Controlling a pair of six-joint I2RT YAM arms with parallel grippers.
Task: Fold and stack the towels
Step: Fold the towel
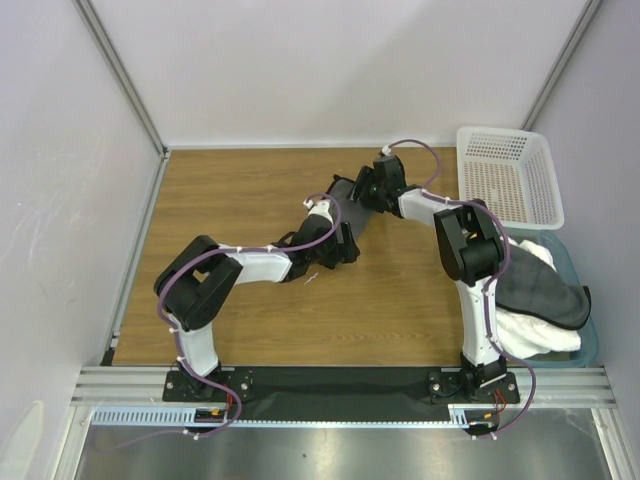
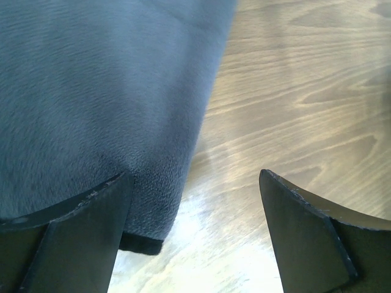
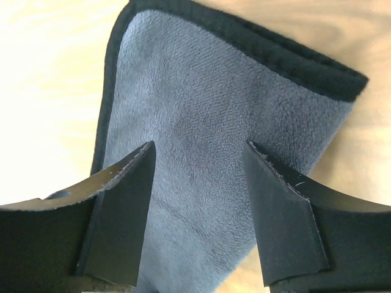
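The wooden table (image 1: 250, 320) carries everything. Just on the near side of the white basket (image 1: 505, 131), a teal tub (image 1: 590, 330) holds the large white towel (image 1: 540, 335), with a dark grey cloth (image 1: 545, 290) draped over it. Well left of the basket, the small dark grey towel (image 3: 208, 122) lies flat under both arms. The left gripper (image 2: 194, 177) stands released, with one finger over the towel's edge. The right gripper (image 3: 200, 146) has its jaws apart above the towel's dark-bordered end, grasping nothing.
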